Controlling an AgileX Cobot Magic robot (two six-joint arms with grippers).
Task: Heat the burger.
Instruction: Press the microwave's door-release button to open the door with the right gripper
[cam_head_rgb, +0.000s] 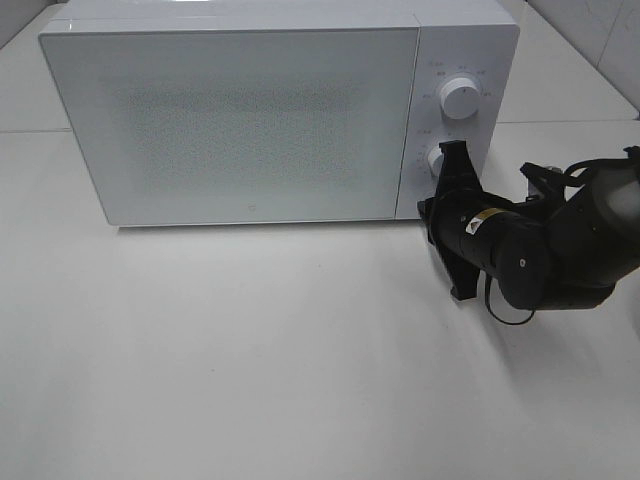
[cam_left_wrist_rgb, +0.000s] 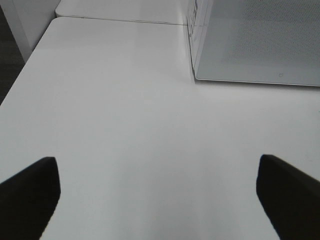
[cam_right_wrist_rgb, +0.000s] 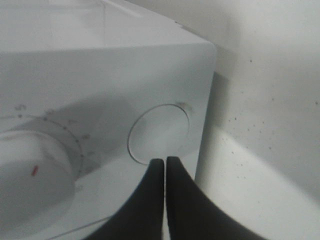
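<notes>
Noted the right gripper (cam_right_wrist_rgb: 165, 160) with fingers pressed together, tips at or just short of the flat round button (cam_right_wrist_rgb: 159, 134) on the control panel of the microwave (cam_head_rgb: 460, 45), beside the knob (cam_right_wrist_rgb: 35, 175) with the red mark; could not tell contact. Judged the main risk a slip: blunt closed tips landing off-centre, skidding across the panel or nudging the neighbouring knob and changing a setting. Feared also too hard a push shoving the whole microwave back along the worktop (cam_head_rgb: 250, 350), with nothing bracing it. Found the left gripper (cam_left_wrist_rgb: 156, 159) well apart from all this, fingers spread wide over bare worktop near the microwave's front corner, holding nothing. Saw the door (cam_head_rgb: 240, 125) shut and its speckled window opaque, so could not confirm anything inside. Spotted no burger in any view; presumed it inside the closed microwave, but only as a guess. Worried, if wrong, about running an empty oven, or, with that button perhaps a door release, about the door swinging out toward the arm.
</notes>
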